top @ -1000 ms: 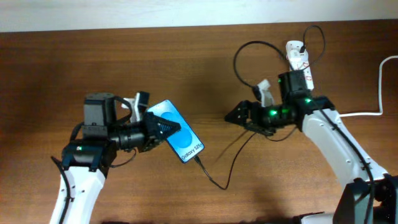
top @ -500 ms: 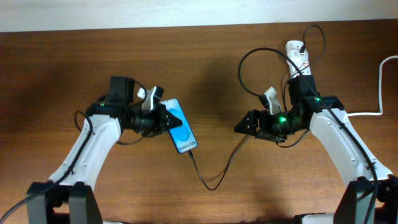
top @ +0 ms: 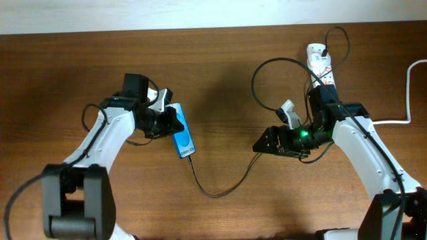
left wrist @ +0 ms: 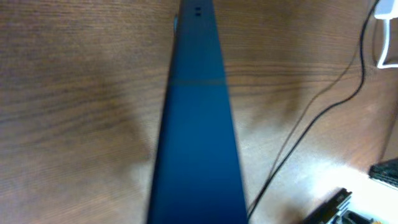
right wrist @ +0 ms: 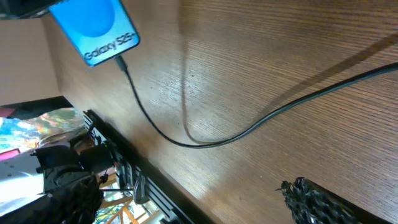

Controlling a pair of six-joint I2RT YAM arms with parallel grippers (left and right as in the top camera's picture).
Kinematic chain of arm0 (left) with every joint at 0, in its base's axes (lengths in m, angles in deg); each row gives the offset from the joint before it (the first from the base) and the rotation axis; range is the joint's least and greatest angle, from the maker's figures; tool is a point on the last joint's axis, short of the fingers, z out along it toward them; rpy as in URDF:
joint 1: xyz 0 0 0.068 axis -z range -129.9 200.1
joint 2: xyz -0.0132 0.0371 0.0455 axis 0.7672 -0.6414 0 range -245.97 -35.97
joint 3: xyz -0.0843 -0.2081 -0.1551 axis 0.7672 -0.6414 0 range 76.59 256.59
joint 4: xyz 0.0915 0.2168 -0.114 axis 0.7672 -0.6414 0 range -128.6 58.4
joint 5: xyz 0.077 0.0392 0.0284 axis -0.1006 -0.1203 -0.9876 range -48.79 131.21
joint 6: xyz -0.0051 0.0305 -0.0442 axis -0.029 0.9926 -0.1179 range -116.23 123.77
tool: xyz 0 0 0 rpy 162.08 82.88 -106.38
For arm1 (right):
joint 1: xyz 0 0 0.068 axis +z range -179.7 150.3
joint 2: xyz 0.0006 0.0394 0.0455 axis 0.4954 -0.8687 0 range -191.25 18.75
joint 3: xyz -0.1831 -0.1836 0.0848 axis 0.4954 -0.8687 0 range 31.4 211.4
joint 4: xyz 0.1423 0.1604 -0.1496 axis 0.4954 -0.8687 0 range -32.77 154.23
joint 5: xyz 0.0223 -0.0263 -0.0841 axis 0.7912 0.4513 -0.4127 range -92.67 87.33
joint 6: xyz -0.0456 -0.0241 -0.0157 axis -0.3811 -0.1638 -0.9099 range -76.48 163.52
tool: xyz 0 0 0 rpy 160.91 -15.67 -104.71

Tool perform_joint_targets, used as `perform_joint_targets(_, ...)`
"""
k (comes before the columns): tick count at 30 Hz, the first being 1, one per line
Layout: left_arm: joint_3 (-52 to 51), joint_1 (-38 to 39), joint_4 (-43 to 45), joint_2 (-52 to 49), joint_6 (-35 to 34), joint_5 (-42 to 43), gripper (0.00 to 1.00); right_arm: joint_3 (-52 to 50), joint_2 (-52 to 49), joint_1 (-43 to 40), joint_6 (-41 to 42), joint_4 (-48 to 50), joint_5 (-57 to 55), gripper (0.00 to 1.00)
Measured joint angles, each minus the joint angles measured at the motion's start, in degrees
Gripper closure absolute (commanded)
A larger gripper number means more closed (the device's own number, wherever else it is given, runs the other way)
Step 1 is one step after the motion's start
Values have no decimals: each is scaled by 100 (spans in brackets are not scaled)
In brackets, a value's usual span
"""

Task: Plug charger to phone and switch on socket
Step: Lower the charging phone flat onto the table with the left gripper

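Blue phone (top: 182,138), charger (top: 220,190) end down-right

Overhead straight down, wrist cameras low, close, all sharing phone (top: 183,140)

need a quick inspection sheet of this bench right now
surface: wood table, no spills seen
job's things: phone lit, charger plugged into its bottom end; socket far right, switch unreadable
clutter: nothing seen
grippers: left end effector shut on phone; right end effector near charger, open
cables: charger slack, loops to socket; white cord exits right
surroundings: pale wall behind table
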Motion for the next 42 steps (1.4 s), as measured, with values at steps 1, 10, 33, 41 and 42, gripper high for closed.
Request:
perform_joint_targets(1, 0, 0, 55, -96, 31, -15, 100, 0, 0, 0, -17, -15, -2, 0)
perform_joint_targets(10, 20, -7, 433, -811, 411, 472, 100, 0, 0, 0, -42, -13, -118, 0)
perform_joint_targets(33, 103, -564, 586, -1585, 1453, 1126, 74, 0, 0, 0, -39, -52, -409, 0)
perform_joint_targets(41, 149, -564, 590, -1582, 1508, 1034, 38, 0, 0, 2, -37, -13, -411, 1)
perform_joint_targets(42, 164, -564, 581, -1574, 1504, 1097, 30, 0, 0, 0, -39, -13, -413, 1)
